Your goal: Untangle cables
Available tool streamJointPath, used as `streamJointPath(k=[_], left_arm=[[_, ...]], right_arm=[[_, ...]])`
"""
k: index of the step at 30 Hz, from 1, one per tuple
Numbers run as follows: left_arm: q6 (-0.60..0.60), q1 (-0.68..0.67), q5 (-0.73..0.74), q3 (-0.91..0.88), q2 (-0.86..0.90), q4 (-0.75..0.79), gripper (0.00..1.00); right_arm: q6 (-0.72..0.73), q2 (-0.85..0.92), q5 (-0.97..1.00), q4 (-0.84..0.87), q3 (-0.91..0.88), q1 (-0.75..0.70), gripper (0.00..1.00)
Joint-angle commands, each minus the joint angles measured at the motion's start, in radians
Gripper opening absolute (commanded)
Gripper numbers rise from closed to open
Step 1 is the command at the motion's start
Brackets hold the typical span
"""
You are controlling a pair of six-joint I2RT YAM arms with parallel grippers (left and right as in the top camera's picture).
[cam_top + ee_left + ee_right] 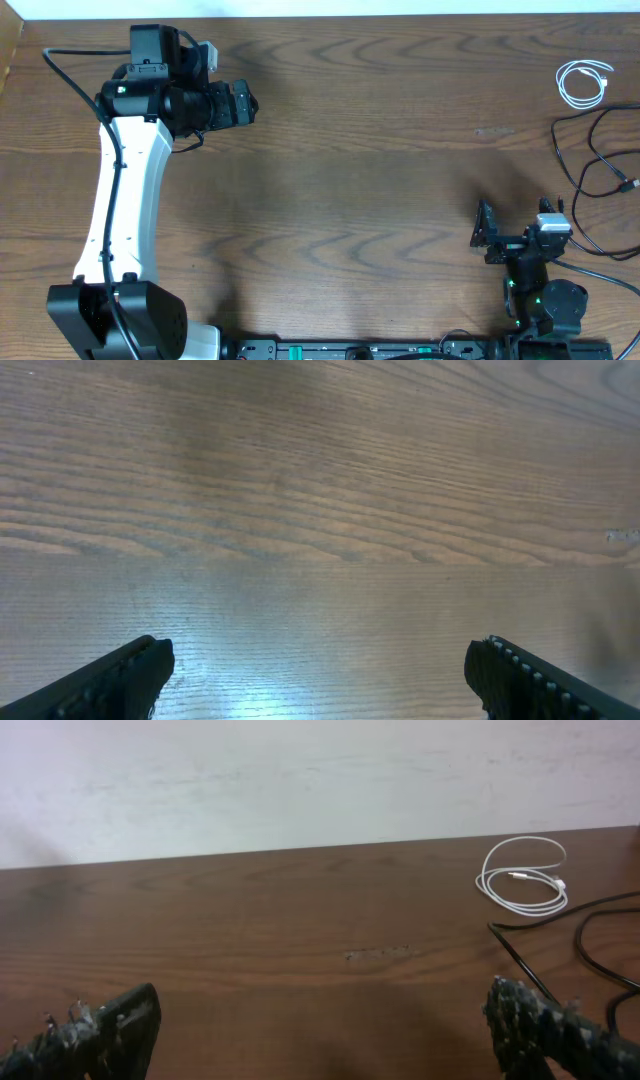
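The overhead camera looks straight down on the whole table [350, 200] from well above, with the near edge at the bottom of its frame and the wall [400, 5] at the top. The left wrist camera hangs close over bare wood at the far left, tilted down so that it sees only grain, with the left gripper [320, 675] at its bottom edge; the overhead view covers this patch too. The right wrist camera sits low at the near right and faces the far wall across the table, with the right gripper [325, 1020] in its foreground, and shares the white cable [522, 875] and black cables [497, 927] at the far right with the overhead view.
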Motion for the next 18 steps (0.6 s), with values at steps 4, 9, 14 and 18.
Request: streamJointPath(k=[4,9,14,18], left_arm=[[-0.001,0.002,-0.002,-0.004,0.007,-0.003,0.98],[-0.001,0.003,-0.193,-0.004,0.007,-0.005,0.98],[0.04,-0.003,-0.23,-0.042,-0.04,0.061,0.98],[0.086,-0.024,-0.222,-0.153,-0.157,0.246,0.98]], right_arm=[[0.015,-0.008,0.008,-0.003,-0.003,0.005,0.99],[0.015,-0.008,0.008,-0.003,-0.003,0.005,0.99],[0.015,-0.008,0.008,-0.003,-0.003,0.005,0.99],[0.015,-0.008,0.008,-0.003,-0.003,0.005,0.99]])
